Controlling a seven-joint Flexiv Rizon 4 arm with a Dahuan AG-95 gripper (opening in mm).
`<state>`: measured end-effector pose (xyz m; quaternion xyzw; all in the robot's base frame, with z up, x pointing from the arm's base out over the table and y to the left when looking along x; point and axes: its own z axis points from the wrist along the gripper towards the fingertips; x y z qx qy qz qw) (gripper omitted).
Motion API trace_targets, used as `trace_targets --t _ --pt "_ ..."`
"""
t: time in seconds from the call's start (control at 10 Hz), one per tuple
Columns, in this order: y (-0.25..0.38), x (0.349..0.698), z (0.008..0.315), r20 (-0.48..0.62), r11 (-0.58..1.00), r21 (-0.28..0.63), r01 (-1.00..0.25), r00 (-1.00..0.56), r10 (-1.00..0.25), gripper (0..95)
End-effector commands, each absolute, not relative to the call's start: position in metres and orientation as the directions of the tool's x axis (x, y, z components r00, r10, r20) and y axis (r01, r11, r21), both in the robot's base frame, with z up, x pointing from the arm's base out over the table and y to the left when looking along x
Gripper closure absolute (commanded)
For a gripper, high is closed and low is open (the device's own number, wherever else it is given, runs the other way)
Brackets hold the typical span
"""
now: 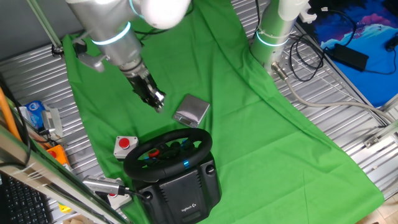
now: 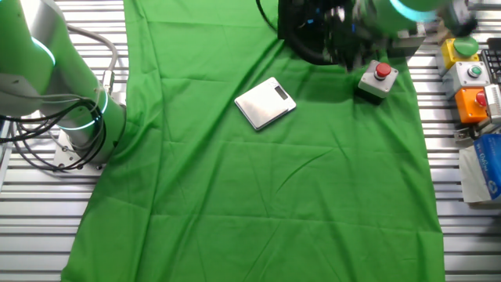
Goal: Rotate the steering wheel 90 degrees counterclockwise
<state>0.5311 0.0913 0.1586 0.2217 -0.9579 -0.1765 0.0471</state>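
The steering wheel [image 1: 168,151] is a black round rim with coloured hub buttons. It sits on a boxy black base [image 1: 186,191] with a small white logo, at the near edge of the green cloth. My gripper [image 1: 157,101] hangs above the cloth, behind the wheel and clear of the rim. Its dark fingers [image 1: 151,92] look pressed together and hold nothing. In the other fixed view the wheel [image 2: 301,35] lies at the top edge. It is partly hidden there by my blurred arm [image 2: 407,9], and the gripper cannot be made out.
A flat digital scale [image 1: 191,110] [image 2: 265,103] lies just behind the wheel. A small red push button on a white box [image 1: 125,144] [image 2: 381,74] stands beside the rim. A second arm's base [image 1: 273,31] [image 2: 78,117] stands at the cloth's far side. Button boxes [image 2: 470,86] line one edge.
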Motion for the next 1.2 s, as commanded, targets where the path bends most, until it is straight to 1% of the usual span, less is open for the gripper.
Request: trace_targets --t 0.1,0.3,0.5,0.7,0.8,0.9,1.1,1.2 --pt "0.054 0.535 0.129 -0.02 0.801 0.363 -0.477 -0.863 -0.505 95.0" --pt "0.046 0.535 0.119 -0.029 0.789 0.364 -0.494 -0.853 -0.521 95.0" --pt "0.049 0.534 0.126 -0.018 0.797 0.362 -0.483 -0.858 -0.513 95.0" --pt "0.053 0.533 0.131 -0.015 0.825 0.383 -0.415 -0.896 -0.444 95.0" --pt "0.053 0.533 0.131 0.003 0.845 0.393 -0.362 -0.919 -0.395 95.0" --pt "0.053 0.533 0.131 0.018 0.861 0.384 -0.334 -0.929 -0.369 95.0" --pt "0.053 0.533 0.131 0.041 0.882 0.376 -0.283 -0.946 -0.32 95.0" --pt "0.053 0.533 0.131 0.037 0.878 0.379 -0.294 -0.943 -0.332 95.0"
